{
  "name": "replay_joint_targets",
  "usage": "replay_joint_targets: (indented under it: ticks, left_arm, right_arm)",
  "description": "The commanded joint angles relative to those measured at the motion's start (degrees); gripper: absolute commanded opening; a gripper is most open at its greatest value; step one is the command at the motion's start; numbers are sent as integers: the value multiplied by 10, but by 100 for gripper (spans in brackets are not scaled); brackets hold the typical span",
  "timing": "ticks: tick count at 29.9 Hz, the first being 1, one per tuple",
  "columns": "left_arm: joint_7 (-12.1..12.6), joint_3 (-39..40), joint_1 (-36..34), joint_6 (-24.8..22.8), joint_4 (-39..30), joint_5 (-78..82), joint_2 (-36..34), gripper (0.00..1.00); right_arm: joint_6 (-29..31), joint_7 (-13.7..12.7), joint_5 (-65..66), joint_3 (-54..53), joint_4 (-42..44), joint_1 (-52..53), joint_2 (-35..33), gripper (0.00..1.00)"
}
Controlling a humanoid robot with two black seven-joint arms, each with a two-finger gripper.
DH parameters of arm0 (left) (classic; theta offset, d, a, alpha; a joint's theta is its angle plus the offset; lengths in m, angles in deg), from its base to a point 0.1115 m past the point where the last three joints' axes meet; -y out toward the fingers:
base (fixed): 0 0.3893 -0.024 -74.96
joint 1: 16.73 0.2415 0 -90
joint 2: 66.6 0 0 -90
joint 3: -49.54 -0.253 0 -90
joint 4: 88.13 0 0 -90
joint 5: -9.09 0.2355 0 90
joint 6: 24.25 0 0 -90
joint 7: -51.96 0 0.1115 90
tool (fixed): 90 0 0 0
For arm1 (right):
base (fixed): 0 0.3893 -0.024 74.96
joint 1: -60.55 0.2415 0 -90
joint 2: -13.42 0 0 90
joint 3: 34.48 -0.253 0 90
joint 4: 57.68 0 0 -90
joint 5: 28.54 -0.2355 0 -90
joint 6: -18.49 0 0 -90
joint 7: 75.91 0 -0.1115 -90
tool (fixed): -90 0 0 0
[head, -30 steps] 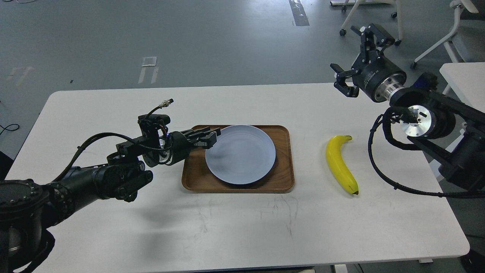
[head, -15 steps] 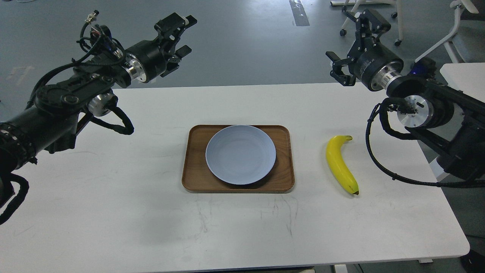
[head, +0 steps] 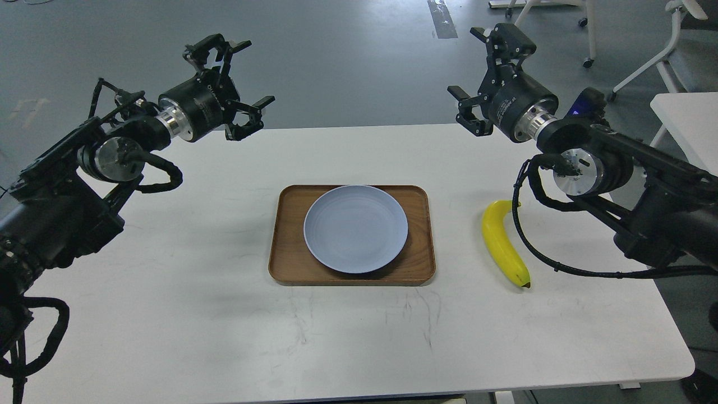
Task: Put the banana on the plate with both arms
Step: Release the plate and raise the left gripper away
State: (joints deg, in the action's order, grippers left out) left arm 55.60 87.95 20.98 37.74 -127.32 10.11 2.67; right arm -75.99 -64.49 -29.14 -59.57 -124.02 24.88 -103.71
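Observation:
The yellow banana lies on the white table, right of the tray, dark tip toward me. The pale blue plate sits empty on the brown wooden tray at the table's middle. My left gripper is raised above the table's far left edge, fingers spread open and empty. My right gripper is raised above the far right edge, fingers spread open and empty, well above and behind the banana. A black cable from the right arm hangs over the banana's upper end.
The white table ends at rounded edges on all sides. Grey floor lies beyond, with white office chairs at the back right and a second white table at the right edge.
My left arm lifted from beside the plate up to the far left and is still raised there with its fingers spread. My right gripper moved left and a little up.

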Motion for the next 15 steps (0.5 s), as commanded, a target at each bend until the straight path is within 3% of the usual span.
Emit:
replay_joint_targets:
  ticks: [1,11,14,15]
  left_arm:
    - [0,23,24,0,-29,0,-10,98]
    - [-6,33,41,0,-30,0,-16,98]
    - [-20,33,46,0,-30,0,-16,98]
    - [-36,33,47,0,-30,0,-17,98]
  right_arm:
    - [1,0,2,1,0,-1,9,100]
    - [1,1,3,1,-1,-2,9,100]
    - [1,1,3,1,-6,-3,2,100]
    - [1,1,5,2,-8,-3,-9,100]
